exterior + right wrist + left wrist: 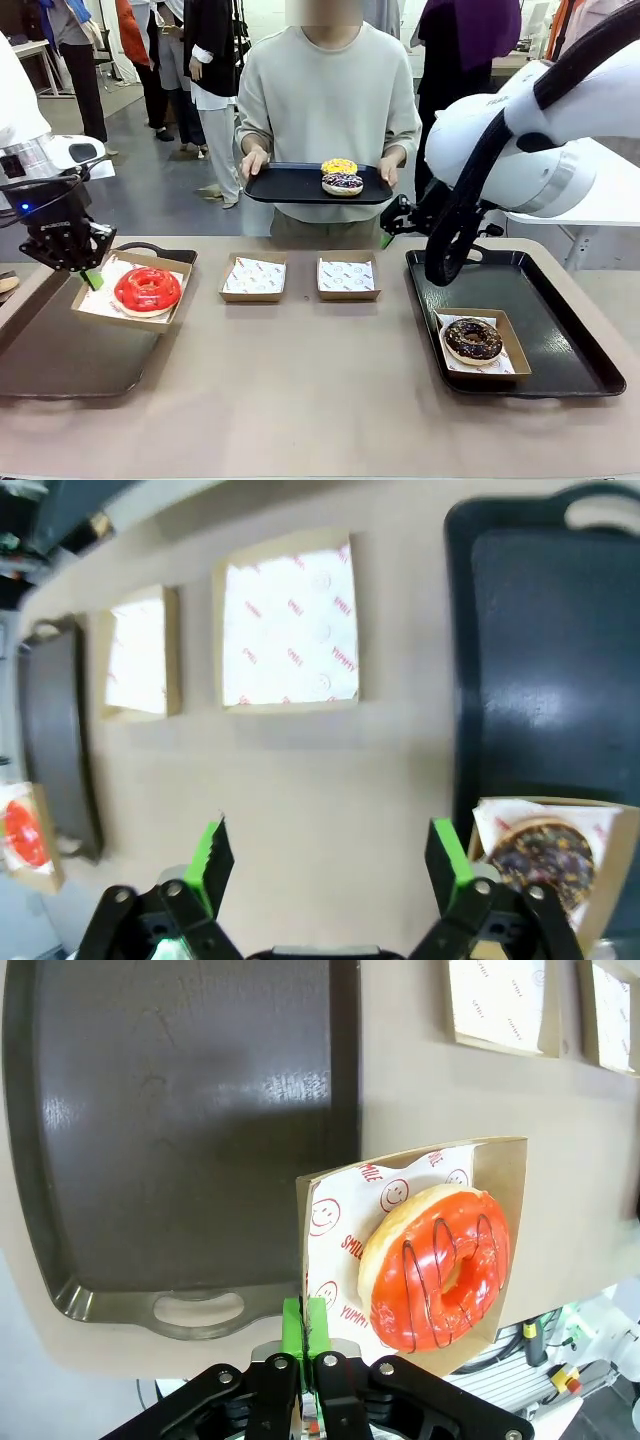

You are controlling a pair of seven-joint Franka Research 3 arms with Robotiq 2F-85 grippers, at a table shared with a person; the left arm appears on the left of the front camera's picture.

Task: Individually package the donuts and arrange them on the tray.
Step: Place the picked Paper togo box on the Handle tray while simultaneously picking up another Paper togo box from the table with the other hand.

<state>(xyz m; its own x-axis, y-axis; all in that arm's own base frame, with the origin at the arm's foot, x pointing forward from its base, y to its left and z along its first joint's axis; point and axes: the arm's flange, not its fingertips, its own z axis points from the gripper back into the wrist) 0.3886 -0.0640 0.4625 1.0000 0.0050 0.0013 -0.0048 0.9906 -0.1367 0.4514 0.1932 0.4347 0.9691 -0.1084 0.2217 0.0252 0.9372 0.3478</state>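
Closest to my left wrist lens, the left end effector has its green pads pressed together on the edge of the box carrying the red donut. The box sits half over the left tray. I reckon this is the placing step: next, bring the box fully onto that tray and let go.

The right end effector hangs spread wide above the table. The chocolate donut sits boxed on the right tray. Two empty boxes wait mid-table. The person holds the yellow donut and purple donut on a third tray. The table is tan, with a busy room behind.
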